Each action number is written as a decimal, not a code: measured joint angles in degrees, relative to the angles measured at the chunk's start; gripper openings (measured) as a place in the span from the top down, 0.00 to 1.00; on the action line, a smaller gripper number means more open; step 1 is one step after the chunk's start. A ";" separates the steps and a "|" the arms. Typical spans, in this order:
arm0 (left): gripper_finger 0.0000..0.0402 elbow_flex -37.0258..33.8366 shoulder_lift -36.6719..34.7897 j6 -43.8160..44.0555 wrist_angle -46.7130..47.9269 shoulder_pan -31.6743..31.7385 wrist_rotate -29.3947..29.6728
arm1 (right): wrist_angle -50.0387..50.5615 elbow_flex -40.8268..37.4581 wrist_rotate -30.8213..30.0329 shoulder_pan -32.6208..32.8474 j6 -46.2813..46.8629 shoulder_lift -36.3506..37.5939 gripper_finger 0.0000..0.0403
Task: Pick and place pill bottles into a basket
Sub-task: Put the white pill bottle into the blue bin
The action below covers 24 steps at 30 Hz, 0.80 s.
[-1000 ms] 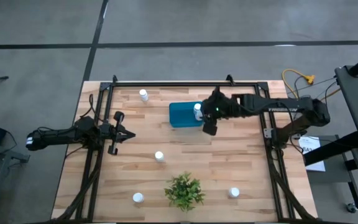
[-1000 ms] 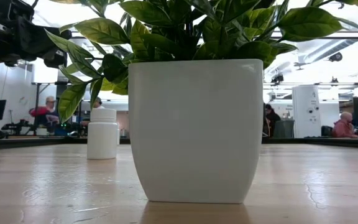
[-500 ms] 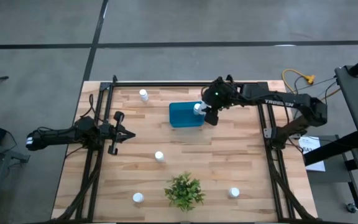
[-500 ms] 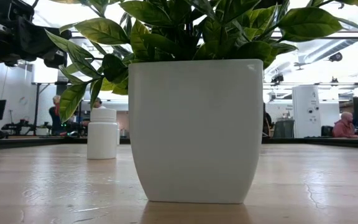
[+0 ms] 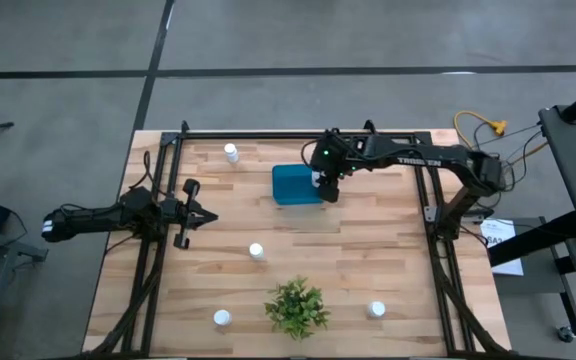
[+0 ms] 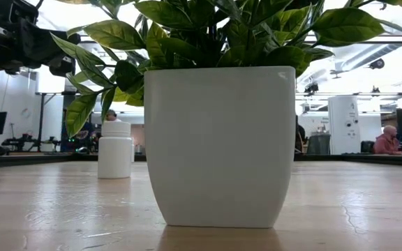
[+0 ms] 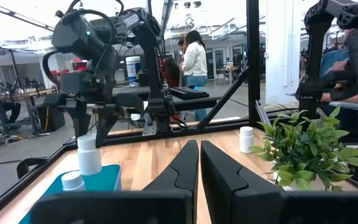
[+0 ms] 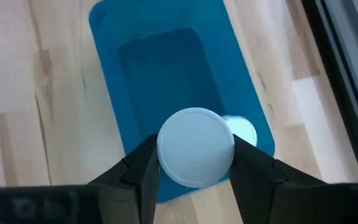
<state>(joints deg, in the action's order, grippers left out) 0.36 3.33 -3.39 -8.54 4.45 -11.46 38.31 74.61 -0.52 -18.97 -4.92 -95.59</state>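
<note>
Right gripper (image 8: 195,177), fingers clamped on an upright small white round-capped pill bottle (image 8: 196,147), hangs directly above the teal-blue rectangular plastic basket (image 8: 166,68).

Wooden table (image 5: 368,255): teal basket (image 5: 290,184), potted plant (image 5: 295,307), four loose pill bottles (image 5: 256,251).

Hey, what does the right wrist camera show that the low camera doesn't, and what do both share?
Only the right wrist view shows the small teal-blue rectangular basket, the right gripper shut on a small white round-capped pill bottle above it, and another white bottle lying inside the basket. Only the low view shows the green leafy plant in a white square pot, a lone white bottle standing beside it, and people in the room behind. Both show the light wooden tabletop.
</note>
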 joint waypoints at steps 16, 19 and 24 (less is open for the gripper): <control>1.00 0.00 -0.02 0.00 0.00 -0.01 0.01 | -2.19 10.12 6.78 -1.40 -2.75 -10.98 0.64; 1.00 0.00 0.00 0.01 0.02 0.00 0.00 | -2.07 11.14 6.83 -1.77 -3.63 -12.25 0.64; 1.00 0.00 0.00 -0.01 0.02 0.00 0.01 | -2.34 11.10 6.76 -3.59 -3.91 -12.58 0.64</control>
<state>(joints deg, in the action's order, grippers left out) 0.36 3.33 -3.40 -8.52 4.45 -11.44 35.97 85.71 6.23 -22.57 -8.83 -108.17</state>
